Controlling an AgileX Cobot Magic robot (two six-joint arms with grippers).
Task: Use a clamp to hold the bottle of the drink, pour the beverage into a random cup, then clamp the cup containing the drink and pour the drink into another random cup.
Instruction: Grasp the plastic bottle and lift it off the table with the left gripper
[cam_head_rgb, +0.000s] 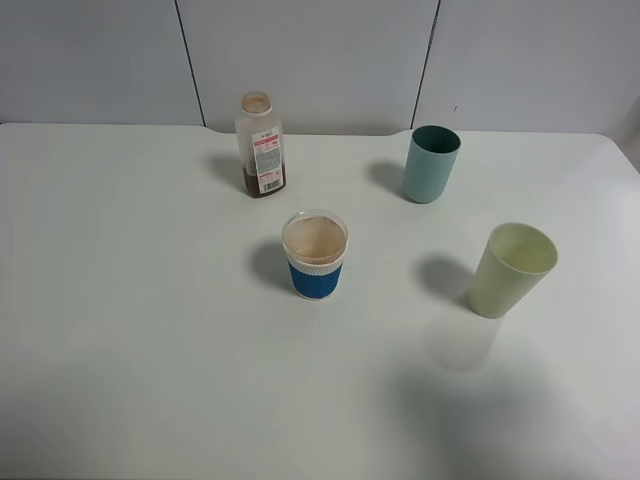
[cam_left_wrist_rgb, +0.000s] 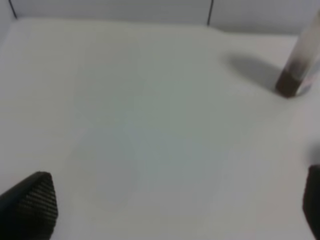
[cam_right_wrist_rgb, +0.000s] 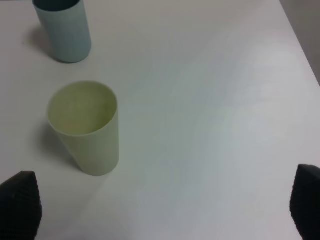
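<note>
Bottle: upright on the desk, with brown drink low inside.
Blue-sleeved cup: at 5 o'clock from the bottle.
Teal cup: at 3 o'clock.
Pale green cup: at 4 o'clock.
Left end effector: spread, empty.
Right end effector: spread, empty.

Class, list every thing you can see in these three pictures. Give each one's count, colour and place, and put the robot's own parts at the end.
bottle: one, clear with dark brown drink at the bottom and a red-and-white label, uncapped, back of the table, left of centre
blue-sleeved cup: one, white with a blue sleeve, middle of the table
teal cup: one, teal, back right
pale green cup: one, pale green, right side, nearer the front than the teal cup
table: one, white, under everything
wall panels: three, grey, behind the table
left tool: one, black, open, empty, over bare table
right tool: one, black, open, empty, near the pale green cup
</note>
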